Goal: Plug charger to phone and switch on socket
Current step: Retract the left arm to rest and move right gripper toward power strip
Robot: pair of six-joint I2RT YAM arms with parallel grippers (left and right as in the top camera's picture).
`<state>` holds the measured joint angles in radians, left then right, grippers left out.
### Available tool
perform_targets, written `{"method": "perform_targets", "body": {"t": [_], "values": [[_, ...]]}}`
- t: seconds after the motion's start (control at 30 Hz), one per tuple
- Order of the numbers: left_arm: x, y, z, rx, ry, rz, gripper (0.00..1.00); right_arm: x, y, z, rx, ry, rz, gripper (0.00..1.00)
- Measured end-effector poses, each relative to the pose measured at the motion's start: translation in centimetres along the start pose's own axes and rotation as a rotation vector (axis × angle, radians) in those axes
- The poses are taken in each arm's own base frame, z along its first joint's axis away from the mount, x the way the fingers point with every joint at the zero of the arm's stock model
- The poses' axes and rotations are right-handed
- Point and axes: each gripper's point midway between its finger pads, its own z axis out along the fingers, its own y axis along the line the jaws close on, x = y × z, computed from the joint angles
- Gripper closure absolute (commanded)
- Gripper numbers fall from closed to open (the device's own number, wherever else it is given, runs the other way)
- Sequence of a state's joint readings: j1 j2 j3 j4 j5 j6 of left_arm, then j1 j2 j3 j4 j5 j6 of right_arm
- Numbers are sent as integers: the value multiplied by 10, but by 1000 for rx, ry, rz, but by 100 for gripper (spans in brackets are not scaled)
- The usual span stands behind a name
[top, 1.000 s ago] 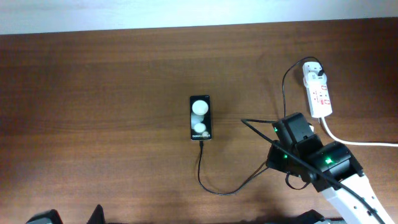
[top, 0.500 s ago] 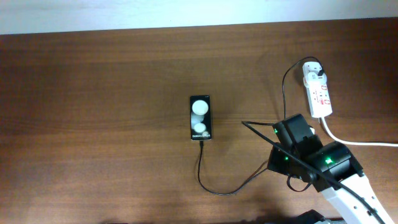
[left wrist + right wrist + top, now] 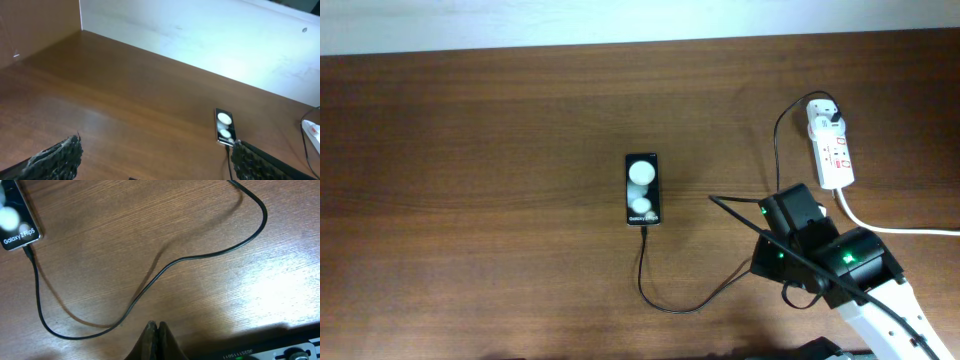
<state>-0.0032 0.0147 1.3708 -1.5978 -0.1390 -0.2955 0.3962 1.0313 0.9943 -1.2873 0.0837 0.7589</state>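
The black phone [image 3: 642, 190] lies face up mid-table, and it also shows in the left wrist view [image 3: 224, 126] and the right wrist view [image 3: 15, 222]. The charger's thin black cable [image 3: 665, 305] runs from the phone's lower edge, loops toward the right arm [image 3: 805, 240], and rises to the white adapter [image 3: 823, 115] plugged into the socket strip [image 3: 833, 155]. My right gripper [image 3: 157, 326] is shut on nothing, well above bare wood just right of the cable loop [image 3: 150, 282]. My left gripper [image 3: 155, 162] is wide open and empty, well short of the phone.
The strip's thick white cord [image 3: 895, 228] trails off the table's right edge. A pale wall [image 3: 200, 35] borders the far side of the table, with a brown side panel [image 3: 35, 25] on the left. Bare wood [image 3: 470, 200] spreads left of the phone.
The right arm has drifted slightly toward the near edge. The dark tips of the left arm at the bottom left of the overhead view have slid out of sight. Phone and cable are unmoved.
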Motion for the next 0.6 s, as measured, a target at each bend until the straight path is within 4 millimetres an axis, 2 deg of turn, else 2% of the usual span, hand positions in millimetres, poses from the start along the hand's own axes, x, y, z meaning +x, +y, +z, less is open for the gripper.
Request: {"method": "perform_targets", "body": {"t": [0.07,0.2,0.23,0.3,0.37,0.47,0.57,0.6], "values": [[10,3,0,-12,41,6,1,0,0,0,0,-1,1,96],[-7,-2,3,7,-25,-4,1,-1,1,0,-3,-4,1,96],[-12,-5,9,13,-47,-7,1,-1,1,0,-3,-3,1,96],[-10,-7,28,7,-26,-6,1,-1,1,0,-3,-4,2,96],[-4,-9,58,-4,2,-3,1,0,0,0,-1,-2,1,96],[-2,-27,118,56,-15,-8,1,0,0,0,0,-1,1,96],[-2,-39,159,110,-67,-17,1,0,0,0,2,2,0,96],[8,-40,178,115,-65,-16,1,1,-1,0,3,4,-1,96]]}}
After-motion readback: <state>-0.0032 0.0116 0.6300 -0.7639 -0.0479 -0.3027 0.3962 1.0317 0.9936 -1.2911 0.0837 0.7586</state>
